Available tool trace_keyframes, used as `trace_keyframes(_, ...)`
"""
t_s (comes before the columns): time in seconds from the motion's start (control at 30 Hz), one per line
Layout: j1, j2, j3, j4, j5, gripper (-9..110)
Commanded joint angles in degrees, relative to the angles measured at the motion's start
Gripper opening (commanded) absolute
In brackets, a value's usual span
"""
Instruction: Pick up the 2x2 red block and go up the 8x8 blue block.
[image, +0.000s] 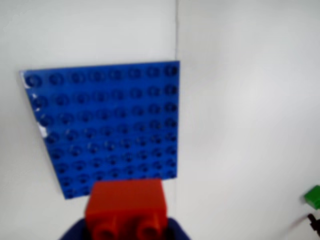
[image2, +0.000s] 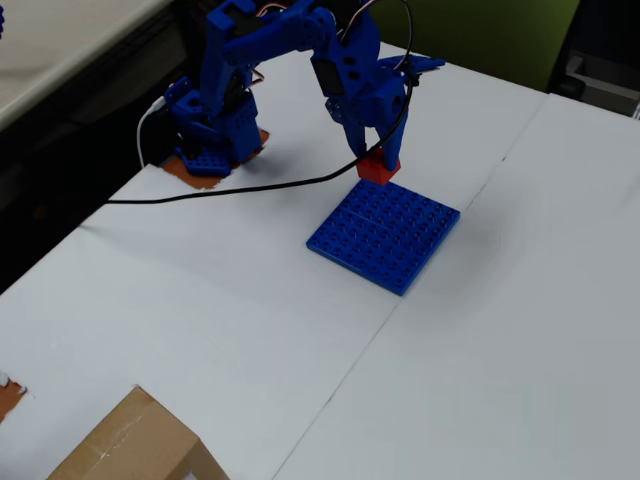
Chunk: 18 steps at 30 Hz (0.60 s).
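One gripper clamps the 2x2 red block at the 8x8 blue block's edge, on white table sheets; cardboard box nearby.

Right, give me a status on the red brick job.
Done: the pincer has the small red studded plastic brick gripped. In hand: the brick sits at the far edge of the flat blue studded plastic baseplate in the overhead view; whether it touches anything is unclear. Left: setting it on the plate's studs.
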Motion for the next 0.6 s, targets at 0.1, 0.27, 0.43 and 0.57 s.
trace_keyframes(0.1,0.4,0.5,-2.6,0.4,-13.6,10)
trace_keyframes(0.27,0.3,0.4,-2.6,0.2,-13.1,10)
trace_keyframes(0.43,0.2,0.2,-2.7,0.0,-13.0,10)
trace_keyframes(0.57,0.2,0.1,-2.7,-0.1,-13.0,11)
